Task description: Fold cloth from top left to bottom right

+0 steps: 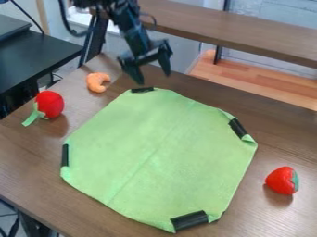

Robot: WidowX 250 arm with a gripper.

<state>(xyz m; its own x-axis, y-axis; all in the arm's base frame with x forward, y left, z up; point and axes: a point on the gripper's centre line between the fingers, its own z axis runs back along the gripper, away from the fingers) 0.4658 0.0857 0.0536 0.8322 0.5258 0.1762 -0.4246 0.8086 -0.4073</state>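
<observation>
**Open Gripper Poised at Upper Edge of Green Cloth, Fold Yet to Be Made**

A green cloth (180, 157) is seen spread nearly flat on a brown table (282, 139), its upper edge placed just below an open gripper (152, 76) as viewed by the camera. The fingers are parted widely and pointed down, with nothing held between them. By how much the cloth is cleared cannot be told from this angle.

The upper black strip (142, 90), set at the cloth's edge, is lined up almost directly beneath the finger on the left of the view. The left-hand black strip (64, 155) is placed well apart, at the far end of the slanting upper-left edge. That edge is therefore met by the gripper at its upper end rather than at its middle. A faint crease (147, 157) is traced from upper right to lower left, roughly square to the fold that is called for.

A short descent, with a slight shift toward the upper strip or down along the slanting edge, is likely to be needed before any fabric can be pinched. From there, the edge would have to be carried across the crease toward the lower black strip (189, 220) and the lower right. If the cloth is gripped only at that upper end, a skewed fold could be produced, with the left side left trailing.
</observation>
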